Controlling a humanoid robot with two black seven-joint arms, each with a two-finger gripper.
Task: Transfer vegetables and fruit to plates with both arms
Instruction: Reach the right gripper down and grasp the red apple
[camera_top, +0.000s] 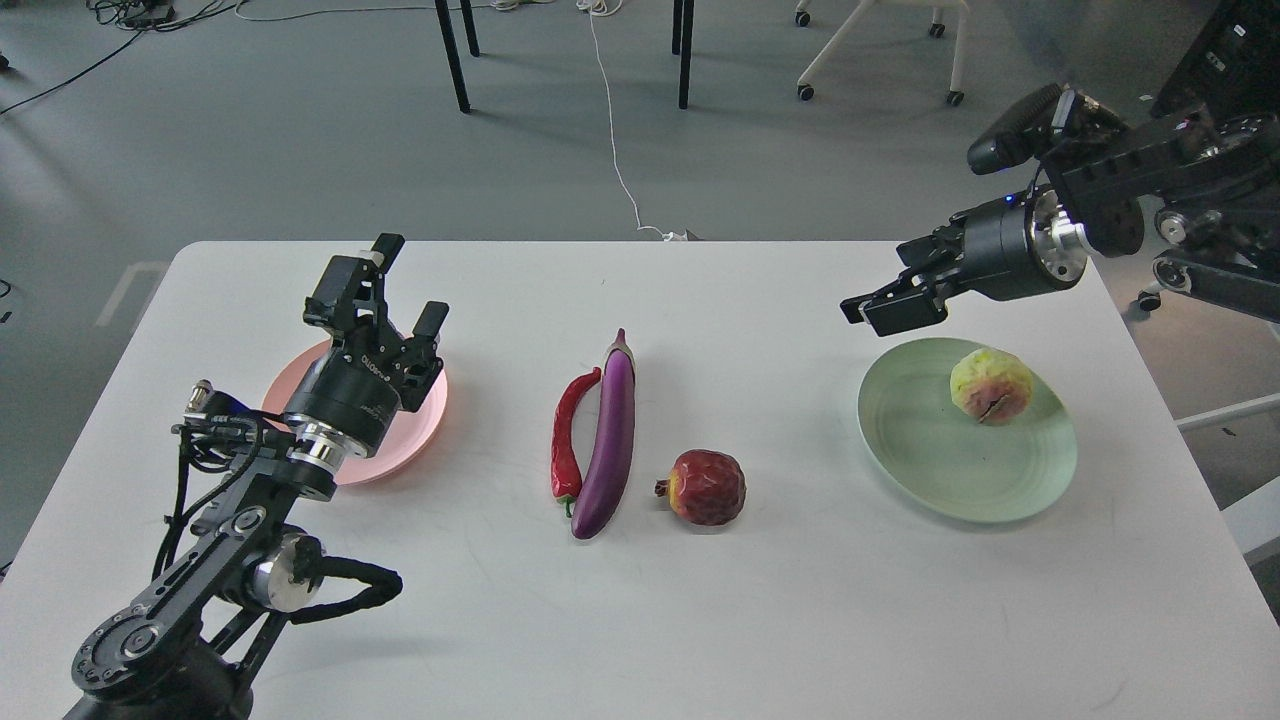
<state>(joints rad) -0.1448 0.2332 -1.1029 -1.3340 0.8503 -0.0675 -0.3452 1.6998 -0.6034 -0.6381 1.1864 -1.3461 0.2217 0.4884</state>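
Note:
The yellow-green fruit (990, 385) lies on the pale green plate (940, 470) at the right, near its far rim. My right gripper (880, 306) is open and empty, raised above the plate's far left edge. The purple eggplant (612, 437) and the red chili pepper (567, 435) lie side by side at the table's middle. The dark red fruit (706, 487) sits just right of the eggplant's near end. My left gripper (405, 285) is open and empty above the pink plate (430, 410), which my left arm partly hides.
The white table (700, 620) has bare room along its front and between the dark red fruit and the green plate. Beyond the far edge are table legs (450, 55), a white cable (612, 130) and a wheeled chair base (880, 50) on the grey floor.

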